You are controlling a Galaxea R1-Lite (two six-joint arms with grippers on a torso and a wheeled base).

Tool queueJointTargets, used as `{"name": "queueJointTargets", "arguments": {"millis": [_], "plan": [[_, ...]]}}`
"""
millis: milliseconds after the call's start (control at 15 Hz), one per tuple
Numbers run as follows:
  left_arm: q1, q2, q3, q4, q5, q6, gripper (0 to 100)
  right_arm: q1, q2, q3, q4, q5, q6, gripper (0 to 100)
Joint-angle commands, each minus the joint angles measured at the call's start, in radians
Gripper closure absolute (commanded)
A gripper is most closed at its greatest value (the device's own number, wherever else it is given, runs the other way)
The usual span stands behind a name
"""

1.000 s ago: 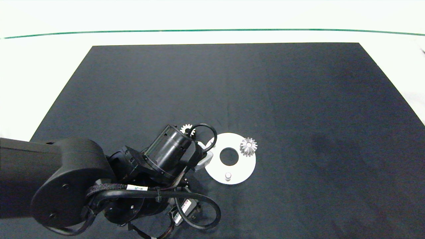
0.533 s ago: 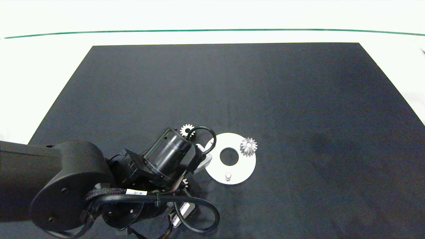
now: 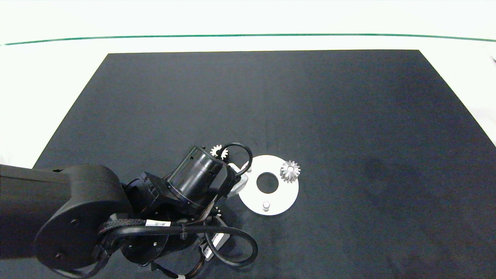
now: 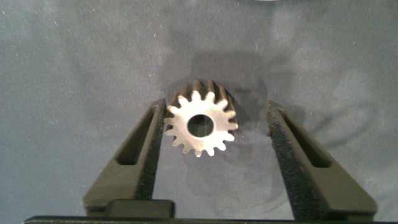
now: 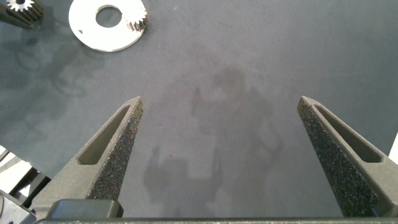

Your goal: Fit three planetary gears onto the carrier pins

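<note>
Left gripper (image 4: pixel 211 134) low over mat, fingers spread around loose gear (image 4: pixel 200 126)

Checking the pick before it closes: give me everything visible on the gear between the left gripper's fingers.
The gear is a small silvery metal spur gear with a round centre hole and evenly spaced teeth. It lies flat on the dark mat, hole facing up. It sits between the open fingers of the left gripper, against or very near one finger, clear of the other. In the head view it is almost wholly hidden under the left arm.
</note>
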Motion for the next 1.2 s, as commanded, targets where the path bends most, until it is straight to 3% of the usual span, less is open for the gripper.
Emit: {"name": "queueJointTargets", "arguments": {"millis": [67, 467, 667, 933, 1200], "plan": [[0.0, 0.006, 0.0, -0.004, 0.002, 0.001, 44, 0.0, 0.004, 0.0, 0.002, -0.001, -0.002, 0], [0.0, 0.007, 0.004, -0.004, 0.003, 0.001, 56, 0.0, 0.005, 0.001, 0.002, 0.001, -0.002, 0], [0.0, 0.006, 0.017, -0.004, 0.022, -0.004, 62, 0.0, 0.007, 0.001, 0.002, 0.004, -0.002, 0], [0.0, 0.001, 0.034, -0.004, 0.025, -0.005, 70, 0.0, 0.007, 0.001, 0.002, 0.004, -0.002, 0], [-0.026, -0.031, -0.036, 0.0, 0.029, 0.004, 78, 0.0, 0.008, 0.003, 0.002, 0.004, -0.002, 0]]}}
